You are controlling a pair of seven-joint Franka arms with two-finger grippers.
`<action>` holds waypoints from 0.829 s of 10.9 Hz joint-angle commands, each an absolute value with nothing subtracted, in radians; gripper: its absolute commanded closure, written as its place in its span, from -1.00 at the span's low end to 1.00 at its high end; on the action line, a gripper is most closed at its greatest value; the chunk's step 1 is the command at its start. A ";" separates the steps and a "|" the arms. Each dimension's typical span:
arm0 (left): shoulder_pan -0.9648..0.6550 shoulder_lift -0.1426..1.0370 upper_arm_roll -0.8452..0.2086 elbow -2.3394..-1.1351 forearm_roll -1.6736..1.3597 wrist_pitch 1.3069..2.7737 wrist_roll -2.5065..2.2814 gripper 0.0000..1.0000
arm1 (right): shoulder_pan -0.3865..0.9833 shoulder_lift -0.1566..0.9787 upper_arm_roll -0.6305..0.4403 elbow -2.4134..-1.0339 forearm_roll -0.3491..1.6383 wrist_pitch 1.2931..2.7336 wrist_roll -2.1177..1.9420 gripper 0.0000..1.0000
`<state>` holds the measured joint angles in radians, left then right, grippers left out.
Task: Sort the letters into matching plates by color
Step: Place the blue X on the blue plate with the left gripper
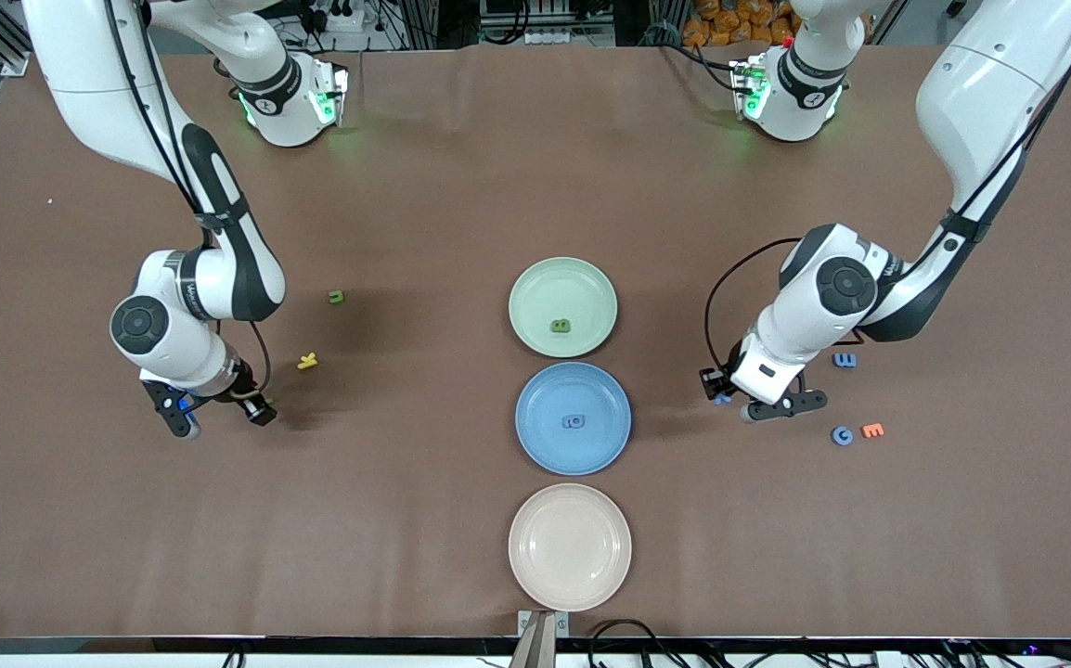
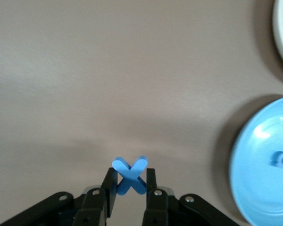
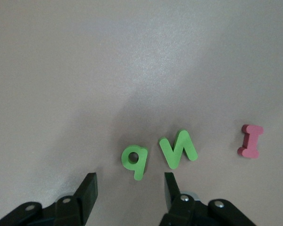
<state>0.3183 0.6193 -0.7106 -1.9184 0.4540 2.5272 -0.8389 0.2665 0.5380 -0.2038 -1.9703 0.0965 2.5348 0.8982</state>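
Your left gripper (image 2: 128,188) has its jaws closed on a blue X letter (image 2: 129,175), pinched between the fingertips, and it sits low over bare bench (image 1: 461,167) between the blue plate (image 1: 573,417) and the loose letters at the left arm's end. Your right gripper (image 3: 128,194) hangs over the bench at the right arm's end with its jaws partly open and nothing between them; in the right wrist view a green letter shaped like a q (image 3: 135,160) lies just ahead of the gap between the jaws, a green N (image 3: 178,149) lies just beside it, and a pink I (image 3: 250,141) lies apart from that pair. You have three plates in a line down the middle of the bench: the pale green plate (image 1: 562,306) farthest from the front camera, the blue one next, and the cream plate (image 1: 570,546) nearest. A green letter (image 1: 560,326) lies in the green plate and a blue letter (image 1: 574,422) lies in the blue plate, while the cream one holds nothing you can see. Toward the right arm's end, an olive-green letter (image 1: 337,297) and a yellow letter (image 1: 307,362) rest on the bench between the arm and the plates. Toward the left arm's end, a blue letter (image 1: 844,360) lies just beside the arm, and nearer the camera a blue C (image 1: 841,435) sits just beside an orange letter (image 1: 871,430).
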 commanded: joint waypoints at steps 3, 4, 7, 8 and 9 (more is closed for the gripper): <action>0.192 0.673 -0.700 -1.826 0.445 2.507 -1.029 1.00 | 0.278 0.574 -0.209 -1.945 0.095 2.536 0.923 -0.06; 0.142 0.679 -0.669 -1.801 0.446 2.507 -1.066 1.00 | 0.276 0.578 -0.209 -1.945 0.095 2.536 0.922 -0.06; -0.033 0.699 -0.551 -1.731 0.442 2.507 -1.196 1.00 | 0.276 0.587 -0.209 -1.944 0.095 2.536 0.920 -0.06; -0.085 0.715 -0.513 -1.700 0.436 2.507 -1.227 1.00 | 0.275 0.588 -0.209 -1.939 0.095 2.536 0.920 -0.05; -0.128 0.738 -0.487 -1.666 0.436 2.508 -1.253 1.00 | 0.273 0.589 -0.209 -1.937 0.095 2.536 0.920 -0.04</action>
<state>-0.0225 0.6883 -0.5589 -1.7620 0.4540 2.5270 -1.1902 0.2703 0.5739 -0.2041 -1.9611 0.0965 2.5358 0.8994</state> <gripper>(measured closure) 0.714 0.471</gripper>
